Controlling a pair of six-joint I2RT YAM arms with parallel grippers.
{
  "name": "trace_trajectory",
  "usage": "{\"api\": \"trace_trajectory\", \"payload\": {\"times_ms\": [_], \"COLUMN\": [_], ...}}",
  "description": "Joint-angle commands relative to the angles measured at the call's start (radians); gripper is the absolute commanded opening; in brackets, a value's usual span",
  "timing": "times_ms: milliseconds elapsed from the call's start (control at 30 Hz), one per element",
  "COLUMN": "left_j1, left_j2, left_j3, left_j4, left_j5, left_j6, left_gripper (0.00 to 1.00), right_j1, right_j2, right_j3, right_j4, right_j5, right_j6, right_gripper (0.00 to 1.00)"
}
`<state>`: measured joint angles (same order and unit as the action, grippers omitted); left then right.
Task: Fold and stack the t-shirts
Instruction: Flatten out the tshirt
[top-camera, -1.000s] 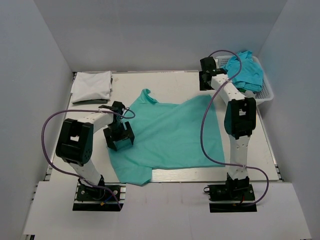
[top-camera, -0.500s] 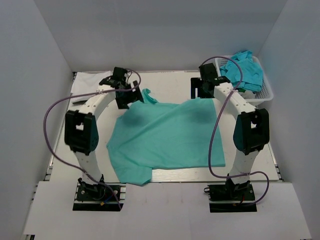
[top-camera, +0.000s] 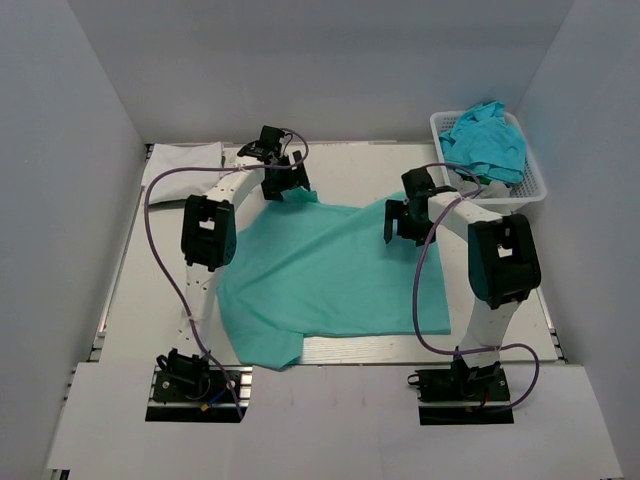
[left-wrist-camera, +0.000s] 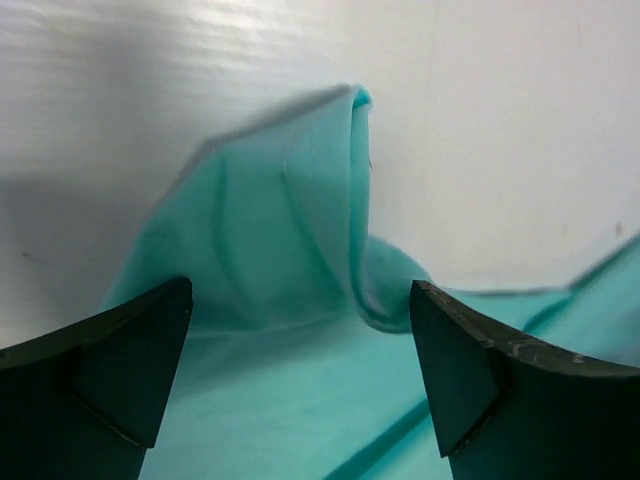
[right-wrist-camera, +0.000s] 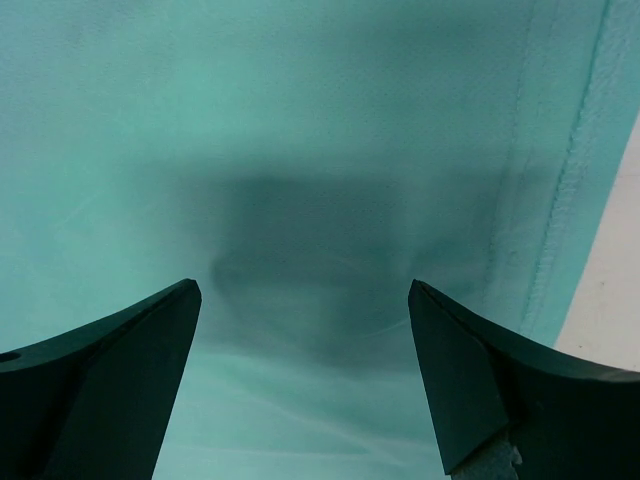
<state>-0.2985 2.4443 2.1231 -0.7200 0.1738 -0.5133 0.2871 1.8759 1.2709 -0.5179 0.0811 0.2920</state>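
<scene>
A teal-green t-shirt (top-camera: 330, 270) lies spread across the middle of the table, with one sleeve (left-wrist-camera: 290, 240) bunched up at its far left corner. My left gripper (top-camera: 285, 188) hovers open over that sleeve, whose raised fold sits between the jaws (left-wrist-camera: 300, 295). My right gripper (top-camera: 400, 228) is open just above the flat cloth near the shirt's far right edge (right-wrist-camera: 303, 290); the hem (right-wrist-camera: 570, 180) runs to its right. A folded white t-shirt (top-camera: 183, 168) lies at the far left. A turquoise-blue t-shirt (top-camera: 490, 140) is heaped in the basket.
The white lattice basket (top-camera: 532, 188) stands at the far right corner. Grey walls close in the table on three sides. The shirt's near left sleeve reaches the table's front edge.
My left arm swung from the shirt's near left side out to the far sleeve. My right gripper drew back from the far right corner to above the cloth, its jaws opening wider.
</scene>
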Motion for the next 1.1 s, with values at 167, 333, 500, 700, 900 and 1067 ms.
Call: {"api": "trace_trajectory", "payload": {"times_ms": [167, 333, 500, 700, 900, 1067], "left_j1": [0.076, 0.099, 0.108, 0.108, 0.117, 0.117], "left_j2": [0.127, 0.163, 0.205, 0.277, 0.256, 0.101], "left_j3": [0.176, 0.189, 0.23, 0.336, 0.403, 0.405], "left_j4": [-0.107, -0.032, 0.137, 0.278, 0.343, 0.301], "left_j5": [-0.283, -0.238, -0.108, -0.152, -0.163, -0.146], "left_j6": [-0.175, -0.214, -0.202, -0.202, -0.191, -0.125], "left_gripper": [1.0, 1.0, 1.0, 1.0, 1.0, 1.0], "right_j1": [-0.075, -0.105, -0.091, -0.092, -0.083, -0.055], "right_j2": [0.058, 0.092, 0.192, 0.325, 0.313, 0.198], "right_j3": [0.019, 0.068, 0.225, 0.435, 0.541, 0.562], "right_j4": [-0.002, 0.004, 0.012, -0.016, -0.027, -0.045], "right_j5": [0.016, -0.01, -0.128, -0.13, -0.155, -0.127], "right_j6": [0.019, -0.008, -0.051, -0.069, -0.148, -0.182], "right_gripper": [0.9, 0.9, 0.9, 0.9, 0.9, 0.9]}}
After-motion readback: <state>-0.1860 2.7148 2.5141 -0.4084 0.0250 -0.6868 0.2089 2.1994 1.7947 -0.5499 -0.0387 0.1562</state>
